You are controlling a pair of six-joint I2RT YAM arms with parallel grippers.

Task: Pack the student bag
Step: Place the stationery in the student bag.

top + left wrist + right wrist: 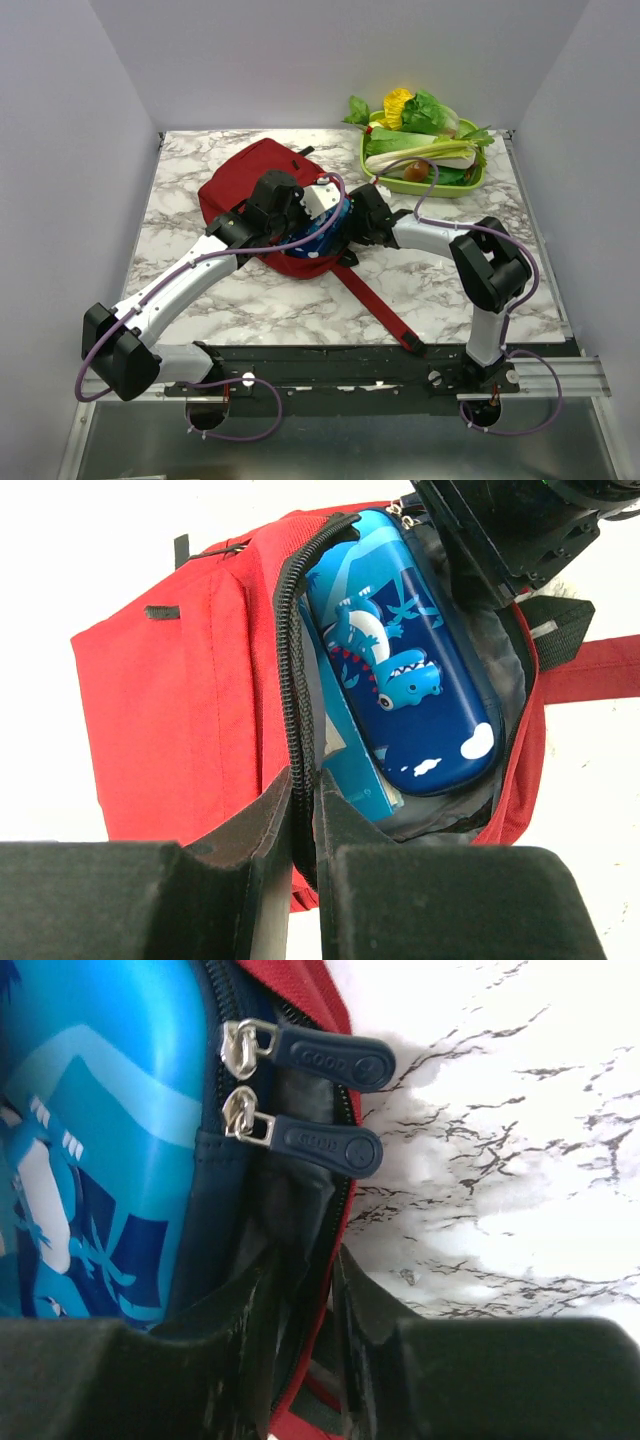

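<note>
The dark red student bag (243, 178) lies on the marble table, its main opening facing the arms. My left gripper (304, 798) is shut on the zipper edge (290, 660) of the bag's opening. My right gripper (322, 1282) is closing on the opposite rim of the bag (335, 1210), beside the grey lining. Between them a blue dinosaur pencil case (400, 660) sits inside the bag on a light blue book (350, 755). The case's two zip pulls (320, 1095) show in the right wrist view. In the top view both grippers (318, 215) meet at the opening.
A green tray (470, 185) of toy vegetables stands at the back right. A red strap with a black end (385, 315) runs from the bag toward the table's front edge. Grey walls close in the table on three sides.
</note>
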